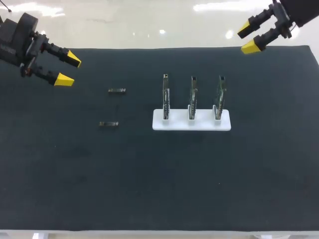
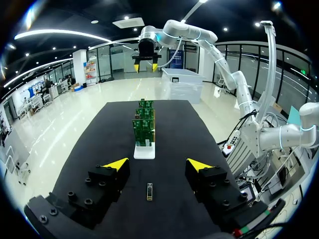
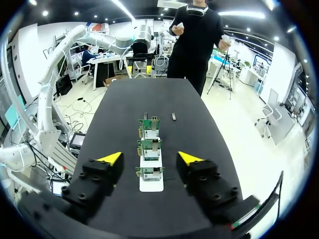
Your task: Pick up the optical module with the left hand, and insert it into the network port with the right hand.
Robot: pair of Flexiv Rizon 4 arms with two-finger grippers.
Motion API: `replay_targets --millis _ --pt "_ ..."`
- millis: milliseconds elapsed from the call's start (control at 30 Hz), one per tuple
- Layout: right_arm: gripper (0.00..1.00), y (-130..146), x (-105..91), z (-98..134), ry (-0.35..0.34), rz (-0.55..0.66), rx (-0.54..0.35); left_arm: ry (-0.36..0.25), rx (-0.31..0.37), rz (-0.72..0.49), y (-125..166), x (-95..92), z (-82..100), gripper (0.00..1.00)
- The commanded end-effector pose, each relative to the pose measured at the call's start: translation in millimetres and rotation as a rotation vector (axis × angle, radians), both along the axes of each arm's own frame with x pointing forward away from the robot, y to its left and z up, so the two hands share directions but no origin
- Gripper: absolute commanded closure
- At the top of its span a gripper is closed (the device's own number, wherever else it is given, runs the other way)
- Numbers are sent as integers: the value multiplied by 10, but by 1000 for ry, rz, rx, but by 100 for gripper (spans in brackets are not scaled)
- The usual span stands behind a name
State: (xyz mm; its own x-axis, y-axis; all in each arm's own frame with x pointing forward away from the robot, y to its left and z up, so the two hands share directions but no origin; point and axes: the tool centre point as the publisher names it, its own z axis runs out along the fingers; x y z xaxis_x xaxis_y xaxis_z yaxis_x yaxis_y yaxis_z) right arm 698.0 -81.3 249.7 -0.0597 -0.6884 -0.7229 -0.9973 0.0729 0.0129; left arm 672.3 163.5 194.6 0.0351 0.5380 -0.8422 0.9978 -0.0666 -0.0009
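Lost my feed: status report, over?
Left gripper open, empty. Right gripper open, empty. Both optical modules lying on the mat, untouched. Nothing blocks them.

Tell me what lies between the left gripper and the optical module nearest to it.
Nothing: the head view shows only bare black mat between the left gripper and that optical module.

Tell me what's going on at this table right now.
Nothing is being handled yet. The left gripper and the right gripper both hang open above the far corners of the black mat, holding nothing. Two optical modules lie flat on the mat, apart from each other, on the left arm's side of a white holder that carries three upright circuit boards in a row.
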Motion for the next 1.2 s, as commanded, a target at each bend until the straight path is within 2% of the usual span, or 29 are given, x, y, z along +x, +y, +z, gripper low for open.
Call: replay_targets --millis 33,300,367,433,467,633,733,800,867,900,1000,1067,1200 --pt "0 -1 -3 -4 -1 0 1 -1 2 2 -5 -5 -1 0" --pt "0 -1 -3 -4 -1 0 1 -1 2 2 -5 -5 -1 0" --pt "0 -1 -3 -4 -1 0 1 -17 29 1 68 -5 -33 0" --pt "0 -1 -3 -4 -1 0 1 -23 91 13 133 6 -101 0" --pt "0 -1 -3 -4 -1 0 1 -50 128 35 157 16 -144 0" --pt "0 -1 -3 -4 -1 0 1 -93 303 70 235 66 -347 0" --pt "0 -1 -3 -4 -1 0 1 -89 396 72 244 98 -472 0" --pt "0 -1 -3 -4 -1 0 1 -128 455 78 237 113 -564 0" --pt "0 -1 -3 -4 -1 0 1 -131 516 68 224 115 -624 0" --pt "0 -1 -3 -4 -1 0 1 -158 554 84 204 118 -682 0" --pt "0 -1 -3 -4 -1 0 1 -169 673 108 158 102 -798 0" --pt "0 -1 -3 -4 -1 0 1 -120 728 84 153 106 -859 0" --pt "0 -1 -3 -4 -1 0 1 -75 785 35 147 110 -985 0"
